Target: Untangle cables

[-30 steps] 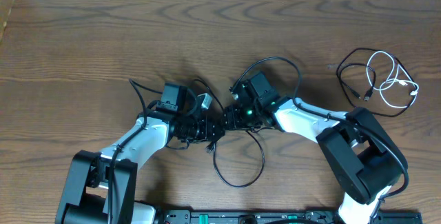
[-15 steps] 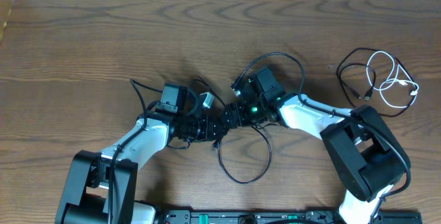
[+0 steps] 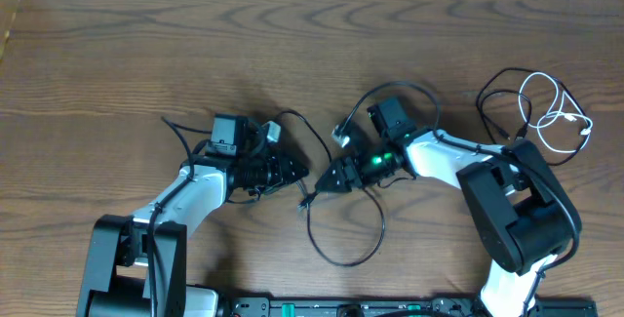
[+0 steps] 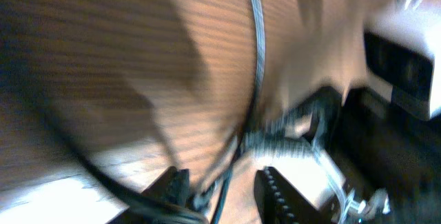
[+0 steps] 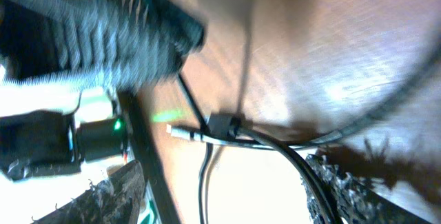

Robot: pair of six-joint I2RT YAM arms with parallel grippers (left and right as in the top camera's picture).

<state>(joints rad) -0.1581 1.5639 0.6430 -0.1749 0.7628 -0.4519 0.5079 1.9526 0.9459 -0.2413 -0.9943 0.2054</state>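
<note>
Right pincer [image 3: 326, 181] has sprung wide, dropping the black cable [image 3: 310, 229]. Left pincer [image 3: 296, 173], slightly parted, straddles it, so a regrasp looks likely.

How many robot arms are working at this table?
2. The left arm comes in from the overhead view's bottom left, the right arm from the bottom right; both point at a black cable loop mid-table. No other arm shows.
</note>
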